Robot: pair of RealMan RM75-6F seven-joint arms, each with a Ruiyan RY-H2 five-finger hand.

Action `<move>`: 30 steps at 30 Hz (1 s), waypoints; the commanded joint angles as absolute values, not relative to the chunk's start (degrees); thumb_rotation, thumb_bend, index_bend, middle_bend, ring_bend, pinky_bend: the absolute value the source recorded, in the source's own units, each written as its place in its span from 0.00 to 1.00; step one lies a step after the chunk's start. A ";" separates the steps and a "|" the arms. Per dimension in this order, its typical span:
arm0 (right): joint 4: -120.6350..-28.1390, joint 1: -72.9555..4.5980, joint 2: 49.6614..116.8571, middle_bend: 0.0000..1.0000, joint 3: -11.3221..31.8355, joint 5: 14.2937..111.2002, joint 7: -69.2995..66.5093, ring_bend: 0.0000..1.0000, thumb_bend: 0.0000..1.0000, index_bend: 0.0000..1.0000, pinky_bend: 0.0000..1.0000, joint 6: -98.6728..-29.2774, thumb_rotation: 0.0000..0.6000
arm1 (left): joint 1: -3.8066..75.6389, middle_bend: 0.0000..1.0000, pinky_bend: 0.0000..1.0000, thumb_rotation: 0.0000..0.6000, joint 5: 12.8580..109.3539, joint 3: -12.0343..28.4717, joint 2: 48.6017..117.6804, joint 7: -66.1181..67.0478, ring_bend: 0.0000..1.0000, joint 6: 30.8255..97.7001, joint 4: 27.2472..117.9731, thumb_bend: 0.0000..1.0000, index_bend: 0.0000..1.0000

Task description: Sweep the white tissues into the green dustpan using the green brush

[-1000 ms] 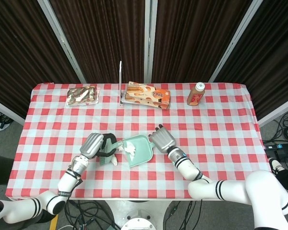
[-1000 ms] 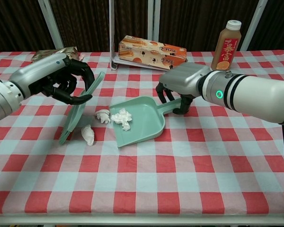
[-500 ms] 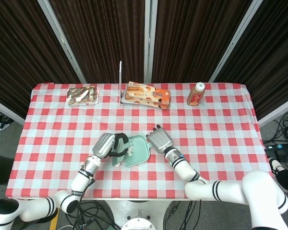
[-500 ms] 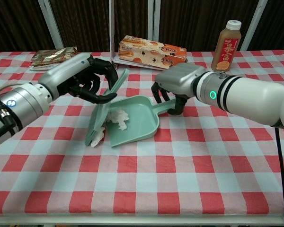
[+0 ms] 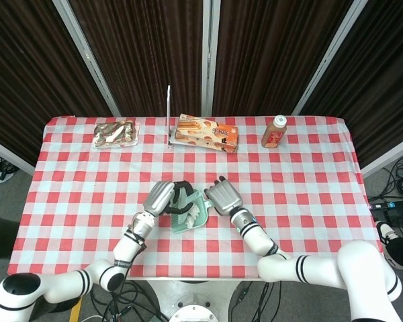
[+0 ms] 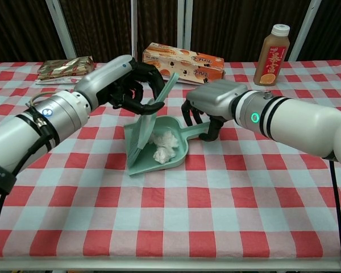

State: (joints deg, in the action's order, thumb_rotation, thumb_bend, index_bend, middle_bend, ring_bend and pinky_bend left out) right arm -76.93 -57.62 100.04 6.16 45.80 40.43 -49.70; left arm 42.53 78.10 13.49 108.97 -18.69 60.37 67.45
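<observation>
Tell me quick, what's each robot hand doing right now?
Left robot hand: holding the green brush.
Right robot hand: gripping the green dustpan by its handle.

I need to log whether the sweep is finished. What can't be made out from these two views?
- Dustpan handle: chest view, hidden inside the right hand.
- Tissues in head view: too small to count, partly under the left hand.
- Brush bristle tips: chest view, whether any tissue is trapped beneath them.
- Bottle label: too small to read.
</observation>
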 commanded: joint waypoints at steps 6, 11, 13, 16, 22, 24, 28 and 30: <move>-76.79 -57.29 99.98 0.59 6.41 46.14 39.73 0.30 0.35 0.68 0.21 -49.62 1.00 | 43.08 0.54 0.90 1.00 78.57 14.50 108.81 -18.26 0.72 61.53 67.27 0.38 0.52; -76.81 -57.09 99.99 0.59 6.31 46.68 39.50 0.30 0.36 0.68 0.21 -49.68 1.00 | 40.93 0.54 0.90 1.00 79.77 12.98 105.01 -17.02 0.71 63.84 69.69 0.38 0.52; -76.79 -57.00 100.00 0.59 6.37 46.83 39.33 0.30 0.36 0.68 0.21 -49.74 1.00 | 39.98 0.54 0.90 1.00 79.96 12.42 103.48 -16.99 0.71 64.52 70.80 0.38 0.52; -76.88 -56.78 99.95 0.59 6.46 47.00 39.12 0.30 0.36 0.68 0.21 -50.00 1.00 | 38.73 0.54 0.90 1.00 80.52 11.75 100.90 -16.10 0.71 65.78 71.92 0.38 0.52; -78.01 -55.72 98.60 0.59 6.04 47.20 39.15 0.29 0.35 0.67 0.20 -51.11 1.00 | 36.45 0.54 0.90 1.00 82.04 9.73 94.57 -12.69 0.71 67.42 72.29 0.38 0.52; -78.69 -55.27 97.94 0.58 5.78 47.07 39.39 0.29 0.35 0.64 0.20 -51.55 1.00 | 35.96 0.54 0.90 1.00 82.14 8.53 92.10 -9.87 0.71 66.52 71.73 0.38 0.52; -79.87 -54.43 96.71 0.56 5.39 46.74 39.86 0.28 0.35 0.57 0.18 -52.52 1.00 | 35.50 0.54 0.90 1.00 81.32 6.42 88.64 -2.33 0.71 63.76 70.80 0.38 0.52; -80.35 -54.08 96.26 0.53 5.20 46.24 40.42 0.26 0.34 0.50 0.18 -52.98 1.00 | 35.46 0.53 0.90 1.00 80.67 5.43 87.82 1.70 0.70 62.14 70.16 0.38 0.52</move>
State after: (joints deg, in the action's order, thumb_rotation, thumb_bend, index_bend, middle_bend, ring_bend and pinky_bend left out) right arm -80.14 -54.26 96.42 5.32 46.46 40.19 -52.81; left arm 35.93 81.40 7.24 89.83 -3.07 64.41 71.12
